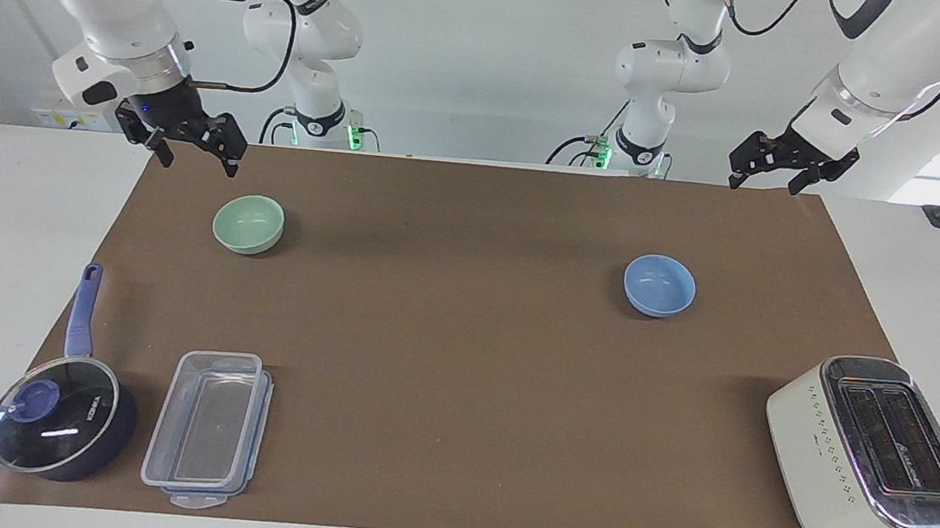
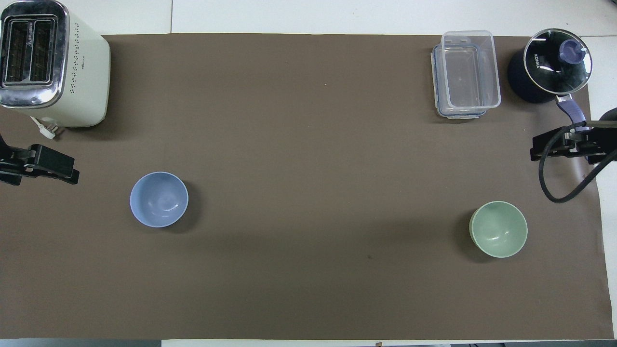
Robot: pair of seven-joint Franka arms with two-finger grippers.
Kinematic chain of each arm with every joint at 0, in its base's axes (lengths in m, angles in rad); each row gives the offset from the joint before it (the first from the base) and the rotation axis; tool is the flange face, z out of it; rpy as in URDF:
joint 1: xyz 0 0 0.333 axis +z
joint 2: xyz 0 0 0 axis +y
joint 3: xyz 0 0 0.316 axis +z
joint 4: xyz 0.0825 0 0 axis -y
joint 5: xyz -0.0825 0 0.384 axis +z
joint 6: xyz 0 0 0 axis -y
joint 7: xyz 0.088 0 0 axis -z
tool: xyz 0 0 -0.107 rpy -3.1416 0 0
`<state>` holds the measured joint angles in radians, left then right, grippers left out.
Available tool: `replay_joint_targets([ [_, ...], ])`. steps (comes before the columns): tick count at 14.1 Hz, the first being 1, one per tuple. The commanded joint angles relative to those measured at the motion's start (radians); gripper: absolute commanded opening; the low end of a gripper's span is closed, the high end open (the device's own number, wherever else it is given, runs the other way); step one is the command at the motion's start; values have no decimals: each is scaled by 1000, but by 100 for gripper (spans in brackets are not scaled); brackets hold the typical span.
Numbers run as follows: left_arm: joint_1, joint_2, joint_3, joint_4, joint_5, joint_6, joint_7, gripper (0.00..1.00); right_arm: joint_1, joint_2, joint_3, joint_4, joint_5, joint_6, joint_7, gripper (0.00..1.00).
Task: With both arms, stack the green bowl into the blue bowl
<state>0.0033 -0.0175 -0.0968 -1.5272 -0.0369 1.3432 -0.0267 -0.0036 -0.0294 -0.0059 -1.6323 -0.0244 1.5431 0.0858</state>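
Note:
The pale green bowl (image 1: 248, 224) (image 2: 498, 229) sits upright and empty on the brown mat, toward the right arm's end. The light blue bowl (image 1: 659, 286) (image 2: 159, 199) sits upright and empty toward the left arm's end, far apart from the green one. My right gripper (image 1: 198, 159) (image 2: 542, 148) hangs open and empty in the air over the mat's edge, above and apart from the green bowl. My left gripper (image 1: 764, 186) (image 2: 62, 169) hangs open and empty over the mat's edge at its own end, apart from the blue bowl.
A cream toaster (image 1: 870, 452) (image 2: 48, 62) stands farther from the robots than the blue bowl. A dark blue saucepan with a glass lid (image 1: 60, 424) (image 2: 554, 67) and a clear lidded container (image 1: 209, 428) (image 2: 465, 72) lie farther out than the green bowl.

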Motion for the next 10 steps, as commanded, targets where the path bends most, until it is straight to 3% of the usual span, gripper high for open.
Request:
replay_joint_targets([
  [1, -20, -29, 11, -36, 15, 36, 1, 100, -9, -12, 7, -15, 17, 15, 17, 100],
  [10, -39, -33, 5, -47, 15, 50, -7, 100, -6, -14, 7, -17, 17, 15, 22, 100],
])
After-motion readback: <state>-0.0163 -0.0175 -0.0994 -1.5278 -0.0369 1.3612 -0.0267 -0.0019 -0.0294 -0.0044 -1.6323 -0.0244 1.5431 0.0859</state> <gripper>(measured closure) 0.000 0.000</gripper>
